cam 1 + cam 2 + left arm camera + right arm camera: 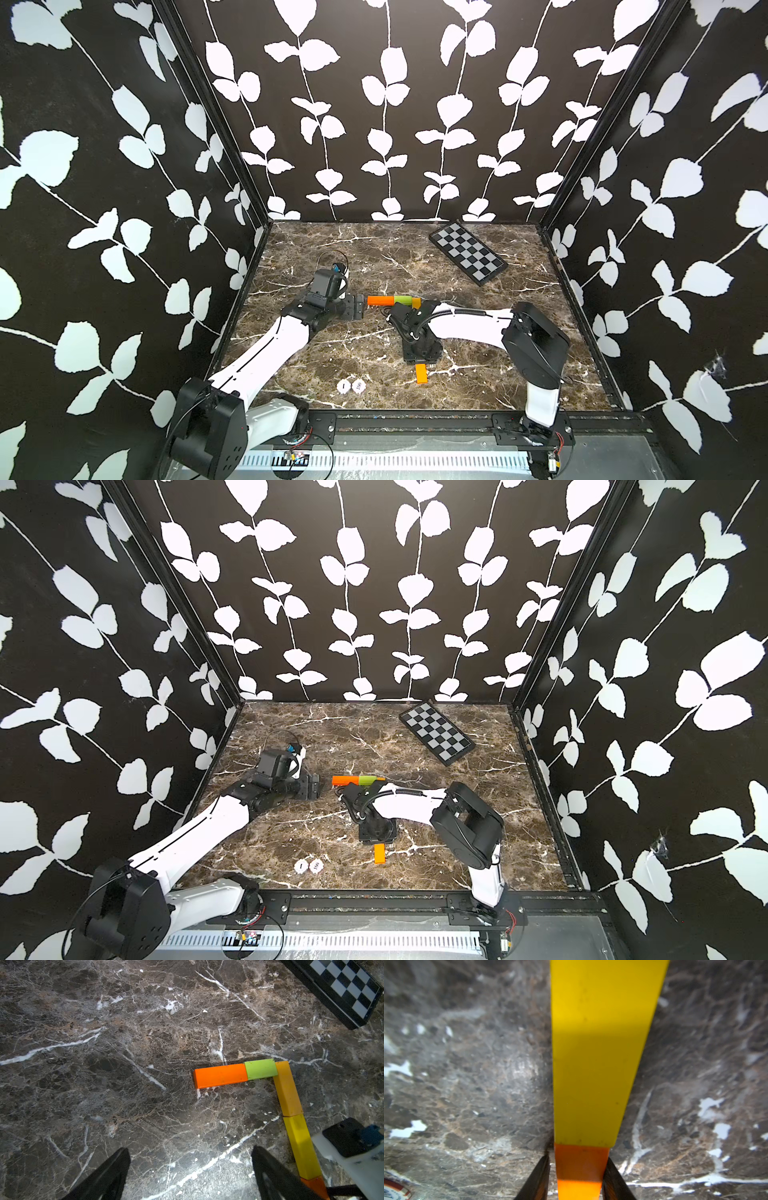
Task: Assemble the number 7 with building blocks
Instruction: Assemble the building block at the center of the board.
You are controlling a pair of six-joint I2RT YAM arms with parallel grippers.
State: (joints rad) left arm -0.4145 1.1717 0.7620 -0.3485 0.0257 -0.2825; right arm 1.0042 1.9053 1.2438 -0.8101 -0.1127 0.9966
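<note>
A number 7 (287,1088) of coloured bars lies flat near the middle of a brown marble worktop (478,395). Its short stroke runs parallel to the back edge: a far orange bar (220,1075) butted end to end against a shorter green block (260,1069). From the block's right end the long stroke turns toward the front edge, made of an amber bar (287,1088), a yellow bar (301,1145) and a near orange bar (421,372) at the foot.

The right end effector (577,1158) points down over that foot, one black finger on each side of the near orange bar. The right wrist view shows both fingers close against the bar, but not whether they pinch it. The right arm hides the middle of the long stroke in both top views.

The left end effector (190,1149) hovers low with its fingers spread wide and nothing between them, near the free end of the far orange bar and apart from it.

A checkerboard (467,253) lies near the back right corner. Two white round tokens (351,386) sit side by side near the front edge, to the left of the foot.
</note>
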